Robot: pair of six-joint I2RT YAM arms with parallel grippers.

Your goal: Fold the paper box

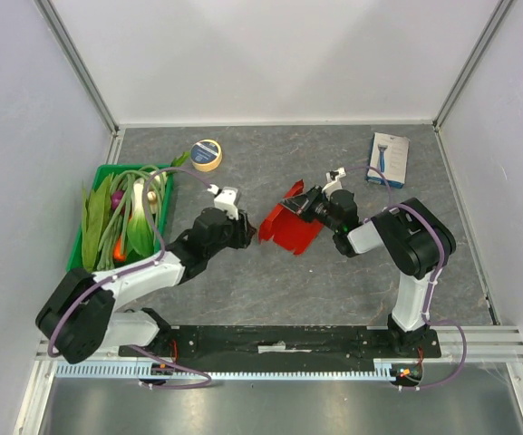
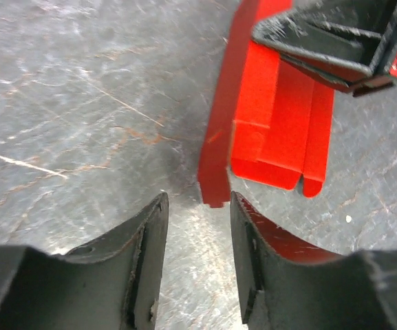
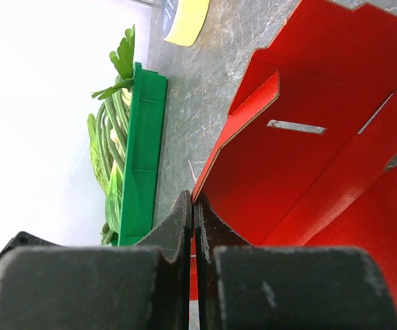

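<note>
The paper box [image 1: 288,228] is a glossy red cardboard blank, partly folded, lying mid-table between both arms. My right gripper [image 1: 305,207] is shut on the thin edge of one raised red panel [image 3: 301,172]; in the right wrist view the gripper [image 3: 193,203] pinches that edge between its closed fingers. My left gripper [image 1: 249,234] sits just left of the box, open. In the left wrist view a narrow upright flap [image 2: 215,165] ends just beyond the open gripper [image 2: 198,206], and nothing lies between the fingers. The right gripper [image 2: 336,41] shows at the top right of that view.
A green tray [image 1: 103,169] of leafy vegetables stands at the left, also seen as the green tray [image 3: 143,151] in the right wrist view. A yellow tape roll [image 1: 207,155] lies behind it. A white-and-blue retail box [image 1: 388,159] sits at the back right. Walls enclose three sides.
</note>
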